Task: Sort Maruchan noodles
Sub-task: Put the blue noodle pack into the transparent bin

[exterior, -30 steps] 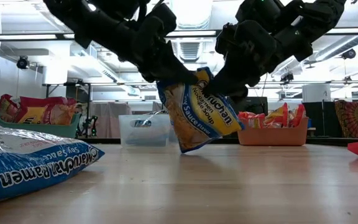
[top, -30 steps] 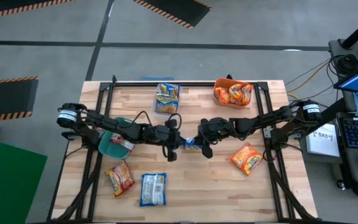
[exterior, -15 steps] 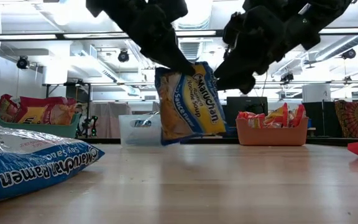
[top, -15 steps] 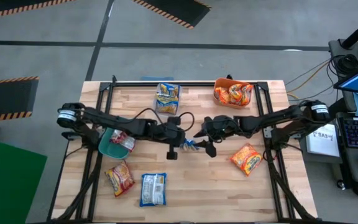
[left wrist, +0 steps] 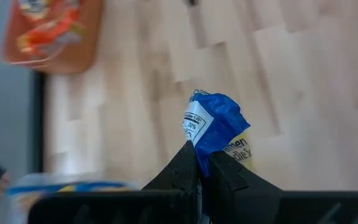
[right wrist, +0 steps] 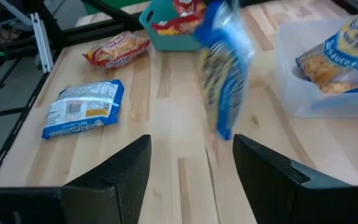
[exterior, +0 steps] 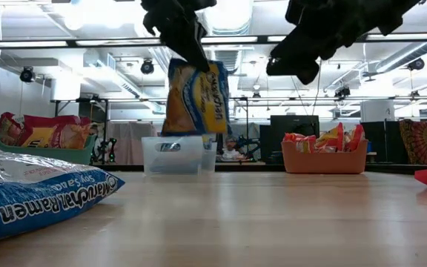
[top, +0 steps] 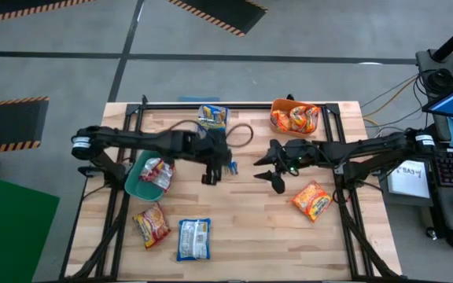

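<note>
- Since a second ago the blue-and-yellow packet [exterior: 195,96] has passed wholly to the left gripper [top: 217,167]; both grippers had pinched it then, low over the table's middle, and now it hangs higher and nearer the clear bin [exterior: 173,154].
- The right gripper [top: 267,174] has let go and drawn back toward its own side; its fingers [right wrist: 114,180] stand spread with nothing between them.
- Teal bin [top: 134,182], at the table's left: holds red-and-white packets.
- In front of it lie an orange packet [top: 151,225] and a blue packet [top: 193,238], flat on the wood (the blue one fills the low view's near left corner).
- Left arm: reaches from the left edge across to the middle, gripper pointing down. Its fingers [left wrist: 182,171] are clamped tight on the packet's crimped blue end, and the packet dangles clear of the table.
- Clear bin, at the far edge: one blue-and-yellow packet [top: 212,115] lies inside.
- Right arm: stretched level from the right edge toward the middle, gripper just right of the hanging packet and apart from it.
- Orange bin [top: 294,117], far right: holds orange packets.
- One more orange packet [top: 312,200] lies on the table under the right arm's forearm side, near the right rail.
</note>
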{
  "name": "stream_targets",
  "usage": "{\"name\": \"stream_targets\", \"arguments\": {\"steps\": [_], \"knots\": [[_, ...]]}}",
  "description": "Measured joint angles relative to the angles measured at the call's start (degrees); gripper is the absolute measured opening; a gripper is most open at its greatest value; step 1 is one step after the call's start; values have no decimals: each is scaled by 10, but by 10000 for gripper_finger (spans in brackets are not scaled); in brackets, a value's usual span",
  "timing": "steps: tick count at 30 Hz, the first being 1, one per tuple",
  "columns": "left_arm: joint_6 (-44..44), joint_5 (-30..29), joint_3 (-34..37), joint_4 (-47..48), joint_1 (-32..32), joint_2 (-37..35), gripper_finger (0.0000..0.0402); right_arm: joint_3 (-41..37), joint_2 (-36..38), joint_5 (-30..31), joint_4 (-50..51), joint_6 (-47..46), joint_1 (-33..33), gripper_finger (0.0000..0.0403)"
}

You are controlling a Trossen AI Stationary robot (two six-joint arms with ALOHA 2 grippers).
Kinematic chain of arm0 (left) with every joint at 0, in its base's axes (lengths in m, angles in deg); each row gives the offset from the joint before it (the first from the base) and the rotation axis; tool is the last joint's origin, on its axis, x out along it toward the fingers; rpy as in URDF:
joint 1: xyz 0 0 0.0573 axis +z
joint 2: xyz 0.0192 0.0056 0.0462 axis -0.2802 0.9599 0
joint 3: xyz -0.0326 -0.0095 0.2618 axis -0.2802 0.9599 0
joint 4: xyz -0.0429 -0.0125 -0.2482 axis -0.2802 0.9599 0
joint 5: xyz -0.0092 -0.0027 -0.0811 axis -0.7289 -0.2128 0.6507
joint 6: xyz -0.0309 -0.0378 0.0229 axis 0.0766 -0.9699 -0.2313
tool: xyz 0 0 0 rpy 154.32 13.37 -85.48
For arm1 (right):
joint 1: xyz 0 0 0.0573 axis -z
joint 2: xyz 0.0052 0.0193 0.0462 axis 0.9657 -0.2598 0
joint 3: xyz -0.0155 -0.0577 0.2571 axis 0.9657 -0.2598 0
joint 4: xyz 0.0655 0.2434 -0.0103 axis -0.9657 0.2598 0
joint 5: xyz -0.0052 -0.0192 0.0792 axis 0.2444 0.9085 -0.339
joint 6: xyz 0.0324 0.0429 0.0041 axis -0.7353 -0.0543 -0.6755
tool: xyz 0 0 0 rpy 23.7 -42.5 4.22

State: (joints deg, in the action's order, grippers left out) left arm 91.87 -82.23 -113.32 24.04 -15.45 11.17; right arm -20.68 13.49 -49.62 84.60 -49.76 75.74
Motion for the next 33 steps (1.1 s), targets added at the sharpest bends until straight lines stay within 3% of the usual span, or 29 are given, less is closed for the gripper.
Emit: {"name": "stream_targets", "arguments": {"steps": [13,20,33], "knots": [[98,-13,-35,75,145,-59,0,-1,-16,1,0,4,0,215],[129,63,-21,73,225,-47,0,-2,-20,1,-3,4,0,217],[129,116,-7,52,241,-41,0,-2,-23,11,-3,17,0,217]]}}
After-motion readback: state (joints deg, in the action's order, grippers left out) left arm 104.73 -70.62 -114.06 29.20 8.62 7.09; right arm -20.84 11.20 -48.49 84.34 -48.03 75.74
